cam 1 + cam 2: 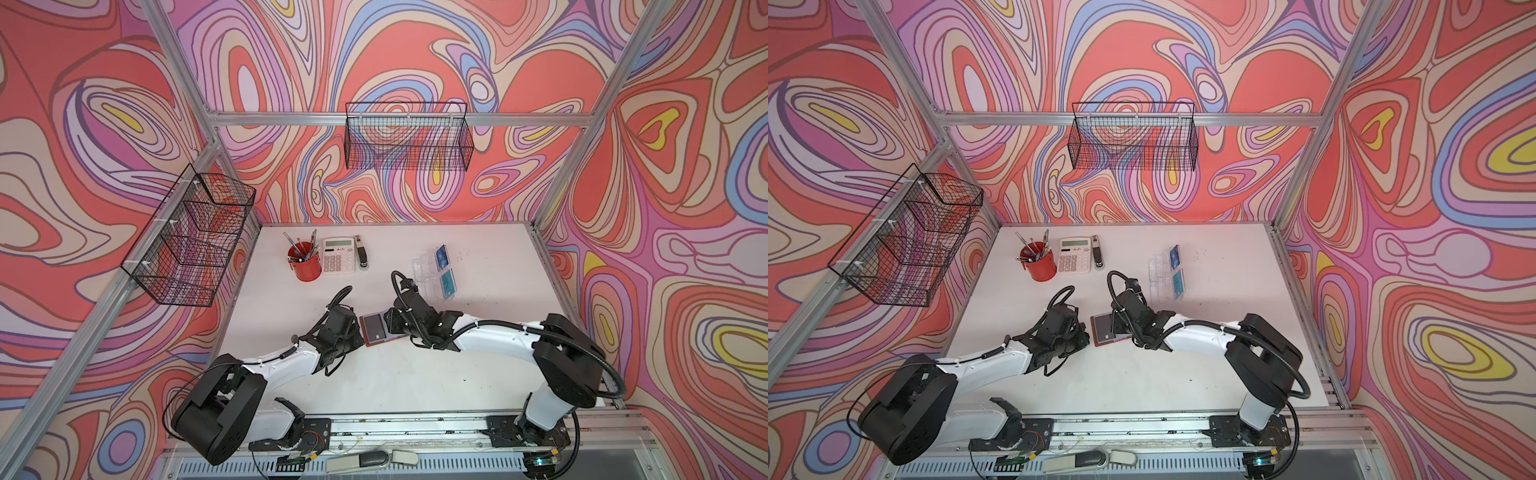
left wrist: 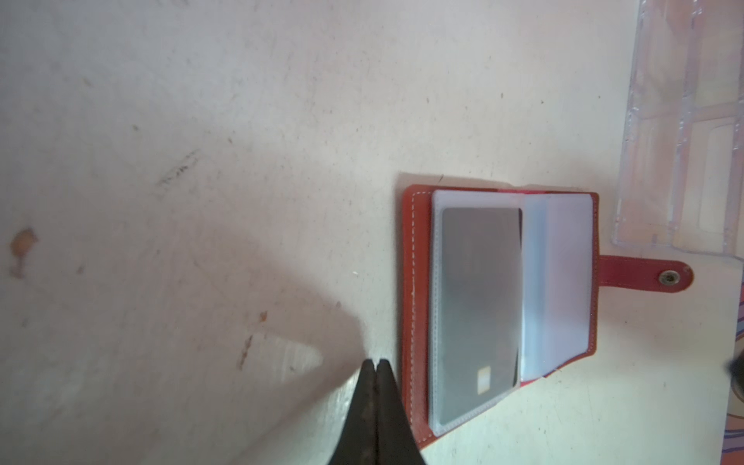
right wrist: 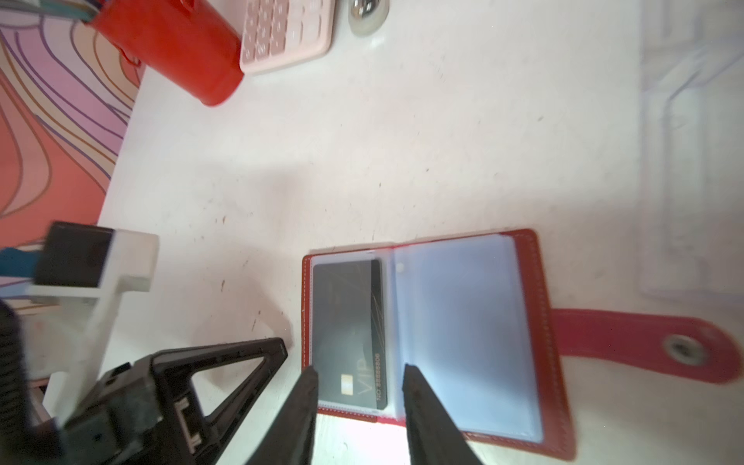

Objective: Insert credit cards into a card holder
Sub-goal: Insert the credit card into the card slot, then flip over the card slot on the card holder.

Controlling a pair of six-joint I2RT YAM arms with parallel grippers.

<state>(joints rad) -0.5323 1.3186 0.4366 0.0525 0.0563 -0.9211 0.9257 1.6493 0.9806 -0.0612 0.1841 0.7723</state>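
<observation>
Right claw (image 3: pixel 360 376) half-spread, empty, over card holder (image 3: pixel 463 322); left claw (image 2: pixel 374 364) closed tight, empty. 2 credit cards (image 1: pixel 448 282) in clear stand (image 1: pixel 424 270): beyond right claw, nearer it.

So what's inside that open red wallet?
One dark grey VIP card sits sleeved on one side of the card holder. The facing sleeve looks empty; sleeves stacked underneath are covered, so I cannot tell.
</observation>
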